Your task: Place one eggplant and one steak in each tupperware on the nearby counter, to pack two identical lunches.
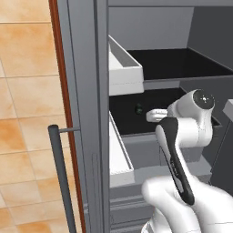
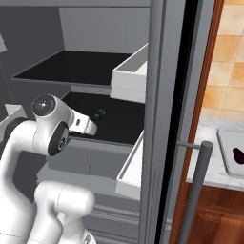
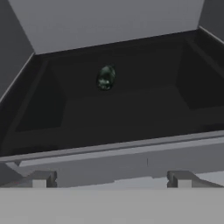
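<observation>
hand (image 3: 111,178) reaching into the open fridge, fingers spread and holding nothing.
a small dark teal eggplant (image 3: 106,77) is lying on the black fridge shelf (image 3: 131,113), well apart from the fingertips.

The pale tupperware (image 2: 228,157) is cut off by the picture's edge.

Teal-grey eggplant (image 3: 106,77) on black fridge shelf (image 3: 131,118)
</observation>
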Motion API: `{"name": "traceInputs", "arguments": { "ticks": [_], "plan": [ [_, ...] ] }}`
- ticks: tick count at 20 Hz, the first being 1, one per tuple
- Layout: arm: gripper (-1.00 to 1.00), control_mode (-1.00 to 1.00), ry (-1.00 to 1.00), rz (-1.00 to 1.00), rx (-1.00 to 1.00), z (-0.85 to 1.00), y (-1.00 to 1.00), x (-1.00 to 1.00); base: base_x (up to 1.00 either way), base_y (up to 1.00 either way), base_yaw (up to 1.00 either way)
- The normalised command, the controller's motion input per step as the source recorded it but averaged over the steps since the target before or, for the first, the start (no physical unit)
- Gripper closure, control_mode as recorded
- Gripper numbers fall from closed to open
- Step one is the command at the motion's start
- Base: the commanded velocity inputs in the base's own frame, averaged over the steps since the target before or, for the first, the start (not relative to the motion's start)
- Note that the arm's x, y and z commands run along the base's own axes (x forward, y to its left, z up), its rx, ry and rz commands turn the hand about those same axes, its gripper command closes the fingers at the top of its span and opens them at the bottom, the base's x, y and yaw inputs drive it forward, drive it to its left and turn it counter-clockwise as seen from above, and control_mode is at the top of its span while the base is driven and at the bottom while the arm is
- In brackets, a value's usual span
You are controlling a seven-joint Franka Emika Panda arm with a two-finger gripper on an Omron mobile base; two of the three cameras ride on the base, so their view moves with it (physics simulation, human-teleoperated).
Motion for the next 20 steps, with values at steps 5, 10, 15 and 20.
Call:
{"name": "traceInputs", "arguments": {
  "ticks": [5, 10, 15, 20],
  "plan": [
    [-1.00, -1.00, 0.00, -0.01, 0.00, -0.12, 0.14, 0.67, 0.00, 0.00, 0.00],
    [-1.00, -1.00, 0.00, 0.00, 0.00, -0.15, 0.14, 0.71, 0.00, 0.00, 0.00],
    [-1.00, -1.00, 0.00, 0.00, 0.00, -0.13, 0.05, 0.69, 0.00, 0.00, 0.00],
    [-1.00, -1.00, 0.00, 0.00, 0.00, -0.14, 0.00, 0.61, 0.00, 0.00, 0.00]
  ]
}}
